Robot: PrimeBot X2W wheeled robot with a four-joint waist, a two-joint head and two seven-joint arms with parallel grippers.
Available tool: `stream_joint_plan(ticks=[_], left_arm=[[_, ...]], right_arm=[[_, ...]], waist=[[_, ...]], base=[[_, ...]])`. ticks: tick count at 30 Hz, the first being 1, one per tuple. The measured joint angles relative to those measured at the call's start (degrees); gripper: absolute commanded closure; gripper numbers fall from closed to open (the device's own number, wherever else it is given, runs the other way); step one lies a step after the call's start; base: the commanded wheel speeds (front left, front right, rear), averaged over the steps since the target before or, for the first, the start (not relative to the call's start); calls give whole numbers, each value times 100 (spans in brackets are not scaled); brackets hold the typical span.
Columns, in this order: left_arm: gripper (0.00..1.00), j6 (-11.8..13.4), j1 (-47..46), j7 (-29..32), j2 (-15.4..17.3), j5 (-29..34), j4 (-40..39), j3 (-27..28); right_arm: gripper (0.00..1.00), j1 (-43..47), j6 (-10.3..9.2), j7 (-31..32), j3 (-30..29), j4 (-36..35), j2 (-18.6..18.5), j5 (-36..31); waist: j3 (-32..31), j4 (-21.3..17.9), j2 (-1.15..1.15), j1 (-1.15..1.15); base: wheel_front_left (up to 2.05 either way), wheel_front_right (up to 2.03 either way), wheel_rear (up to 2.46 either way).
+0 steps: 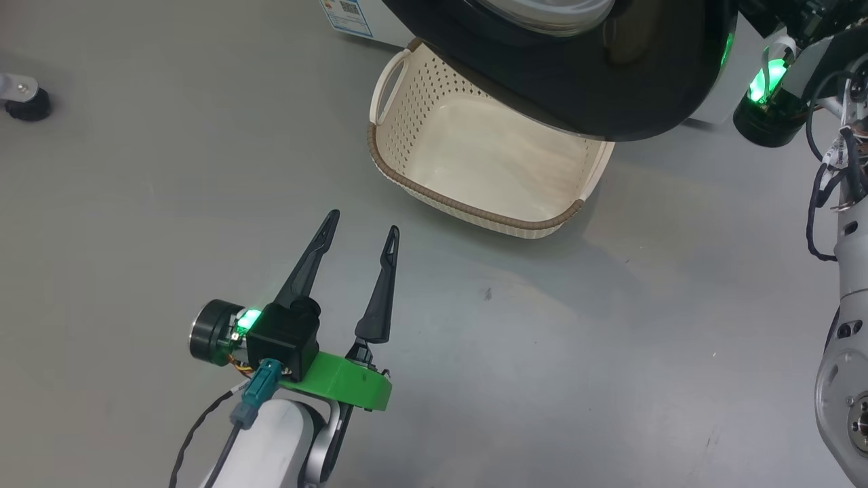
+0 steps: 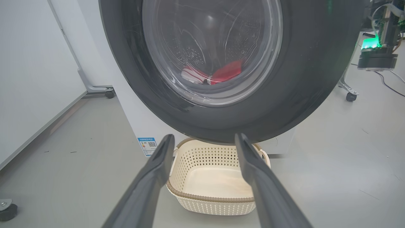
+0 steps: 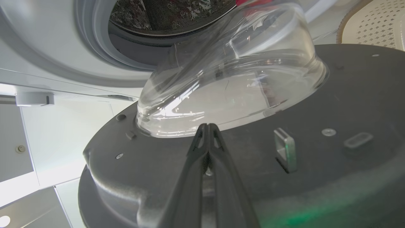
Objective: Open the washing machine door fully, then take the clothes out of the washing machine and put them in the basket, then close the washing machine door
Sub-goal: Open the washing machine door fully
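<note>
Door duty first: the big round washing machine door, glossy black rim around a bulging clear glass bowl, stands only part-way swung out, overhanging the small cream perforated basket, which is empty. Red clothes lie inside the big white washing machine. Right gripper, fingers pinched together and holding nothing, sits at the door's dark grey inner face beside the glass; a steady outward push looks like the next call. Left gripper hovers spread wide, empty, near the basket.
</note>
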Motion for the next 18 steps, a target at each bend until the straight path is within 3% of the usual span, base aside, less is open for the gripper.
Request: stream_joint_plan(ticks=[18], left_arm=[[0, 0, 225, 1, 3, 149, 120, 69]], right_arm=[[100, 546, 0, 85, 165, -91, 153, -18]], waist=[[-385, -168, 0, 0]], base=[[0, 0, 0]])
